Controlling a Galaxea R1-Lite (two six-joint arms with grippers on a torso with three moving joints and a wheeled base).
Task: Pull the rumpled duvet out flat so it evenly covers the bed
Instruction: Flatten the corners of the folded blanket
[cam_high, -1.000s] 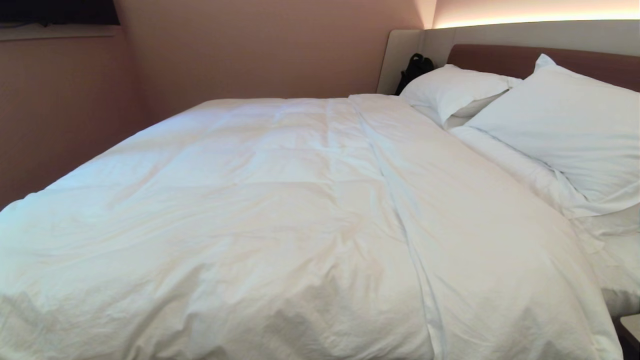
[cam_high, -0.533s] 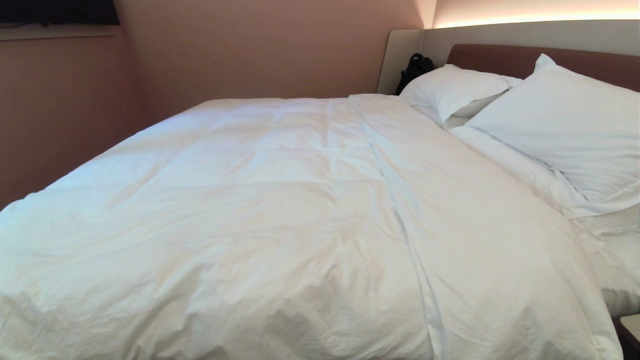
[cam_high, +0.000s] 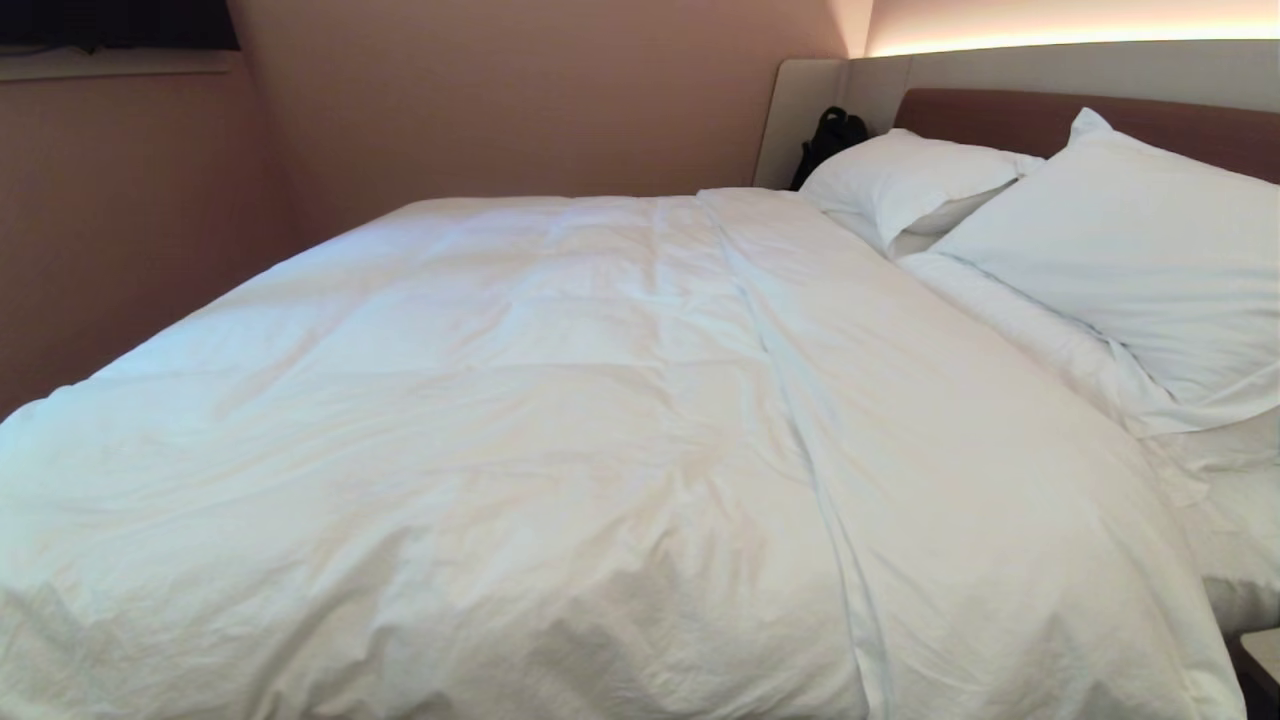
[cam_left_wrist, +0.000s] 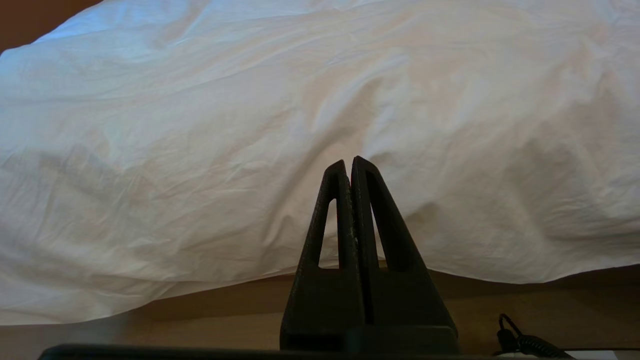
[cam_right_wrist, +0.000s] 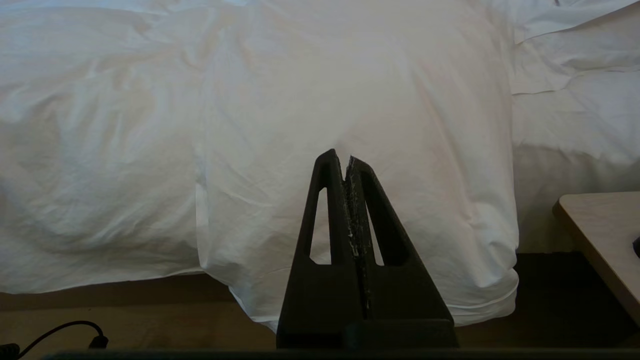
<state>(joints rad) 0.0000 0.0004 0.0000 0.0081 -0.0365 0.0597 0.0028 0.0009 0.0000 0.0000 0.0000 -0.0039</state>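
Observation:
The puffy white duvet (cam_high: 560, 420) lies spread over most of the bed (cam_high: 1235, 560), with a long fold running from the bed's far side toward me; its near edge hangs over the bed's side (cam_left_wrist: 200, 165) (cam_right_wrist: 350, 100). Bare sheet shows beside the pillows at the right. Neither arm appears in the head view. My left gripper (cam_left_wrist: 349, 162) is shut and empty, held off the duvet's hanging edge above the floor. My right gripper (cam_right_wrist: 345, 160) is likewise shut and empty, pointing at the duvet's folded, drooping corner.
Two white pillows (cam_high: 1110, 240) lean on the brown headboard (cam_high: 1000, 115), with a black bag (cam_high: 830, 135) in the corner. A nightstand (cam_right_wrist: 600, 235) stands at the right by the bed's side. Cables lie on the floor (cam_right_wrist: 60, 332). Walls close the far side.

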